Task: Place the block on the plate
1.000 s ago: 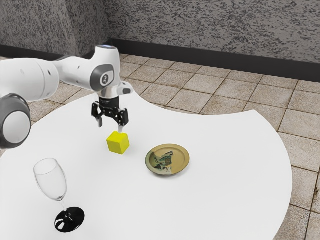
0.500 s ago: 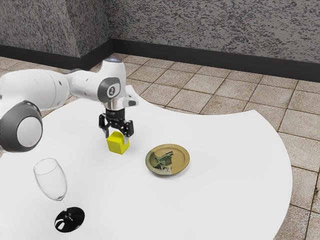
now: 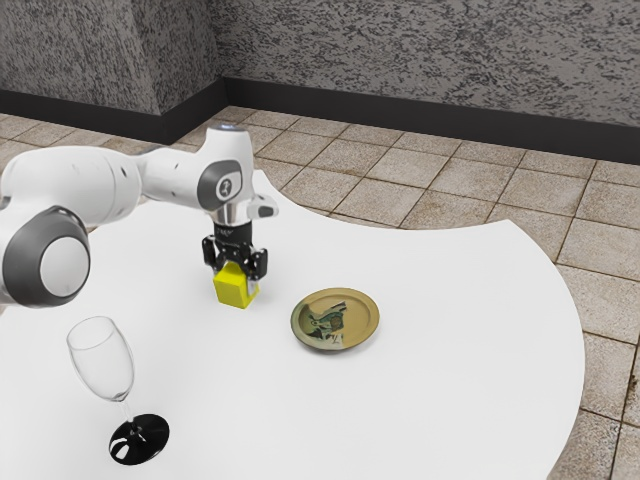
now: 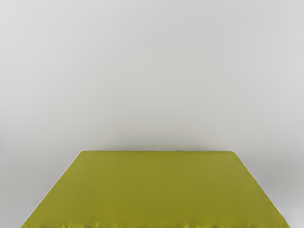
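Observation:
The yellow block rests on the white table, near the plate but apart from it. My gripper is lowered over the block and shut on it, one finger on its right face and the other at the far left side, partly hidden. In the wrist view, the block lies large just under my hand. The round tan plate with a dark picture on it stands to the block's right in the exterior view.
A clear wine glass with a black base stands near the exterior view's lower left. The white table has a curved edge, with tiled floor beyond.
My hand has come down and slightly toward the exterior view's right, onto the block. The fingers have drawn closer together around it. Block, plate and glass have not moved.

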